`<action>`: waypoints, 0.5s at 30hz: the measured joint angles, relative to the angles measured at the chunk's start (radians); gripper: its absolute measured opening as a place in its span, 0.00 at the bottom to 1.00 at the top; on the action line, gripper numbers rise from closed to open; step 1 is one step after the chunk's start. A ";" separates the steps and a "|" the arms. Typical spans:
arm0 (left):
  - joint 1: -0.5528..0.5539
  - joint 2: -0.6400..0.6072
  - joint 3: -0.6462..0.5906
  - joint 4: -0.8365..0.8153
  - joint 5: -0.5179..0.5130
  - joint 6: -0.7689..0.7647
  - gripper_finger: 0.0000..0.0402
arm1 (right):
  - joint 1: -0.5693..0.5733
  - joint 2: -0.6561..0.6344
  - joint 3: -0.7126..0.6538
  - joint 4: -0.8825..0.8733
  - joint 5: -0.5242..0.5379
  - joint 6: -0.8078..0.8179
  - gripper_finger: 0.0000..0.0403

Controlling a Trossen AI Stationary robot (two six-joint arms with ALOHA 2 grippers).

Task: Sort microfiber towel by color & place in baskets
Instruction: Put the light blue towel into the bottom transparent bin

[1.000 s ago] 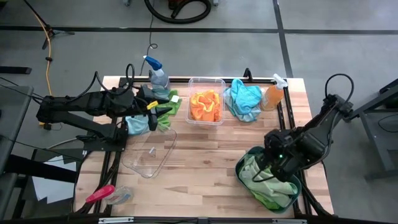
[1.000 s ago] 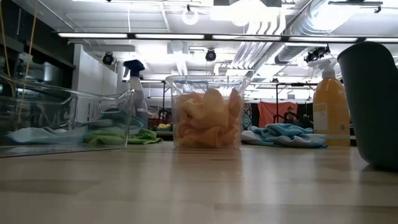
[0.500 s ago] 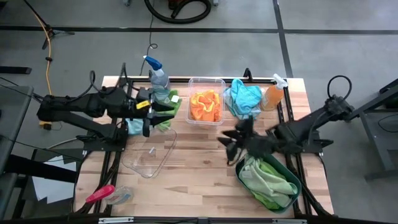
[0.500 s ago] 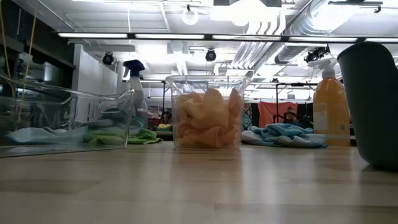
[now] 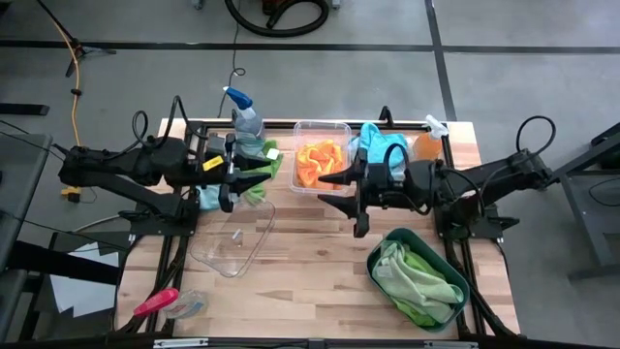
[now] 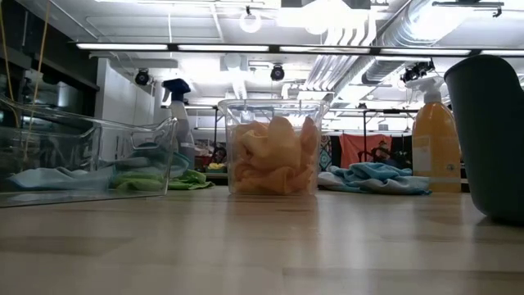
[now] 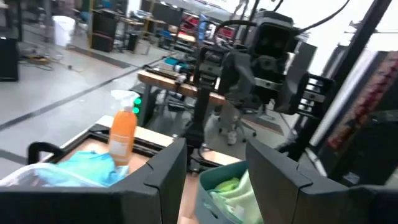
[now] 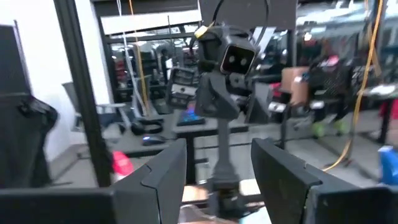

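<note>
Orange towels fill the clear deep tub (image 5: pixel 322 167) (image 6: pixel 274 160). A heap of light blue towels (image 5: pixel 380 153) (image 6: pixel 377 176) lies on the table beside it. Green towels lie in the dark teal basin (image 5: pixel 418 281) (image 7: pixel 227 190). A green towel (image 5: pixel 263 160) and a blue towel (image 5: pixel 209 195) lie at the far left. The clear shallow dish (image 5: pixel 232 242) holds no cloth. My left gripper (image 5: pixel 260 174) (image 7: pixel 214 155) hovers open above those two towels. My right gripper (image 5: pixel 327 190) (image 8: pixel 217 155) hangs open in the air in front of the tub, level, pointing left.
A blue-topped spray bottle (image 5: pixel 242 116) stands at the far edge, an orange spray bottle (image 5: pixel 426 145) (image 6: pixel 434 139) next to the blue heap. A pink-handled tool (image 5: pixel 155 302) lies at the near left corner. Bare wood shows across the table's middle and near side.
My right gripper has risen out of the teal basin, swung toward the table's left and far side, and turned level to face the left arm; the green towels stay in the basin. My left gripper has tipped up and shifted slightly right.
</note>
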 joint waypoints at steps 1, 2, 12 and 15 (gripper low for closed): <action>0.000 0.000 0.000 0.000 -0.009 0.000 0.38 | -0.003 0.000 0.001 0.000 0.000 -0.024 0.44; 0.000 0.000 0.000 0.000 -0.015 0.000 0.38 | -0.005 0.000 0.001 -0.002 0.000 -0.035 0.44; 0.000 0.000 0.000 0.001 -0.065 0.004 0.38 | -0.007 0.000 0.001 -0.026 0.040 0.028 0.44; 0.001 0.000 0.000 0.004 -0.066 0.009 0.38 | -0.007 0.000 0.001 -0.028 0.041 0.022 0.44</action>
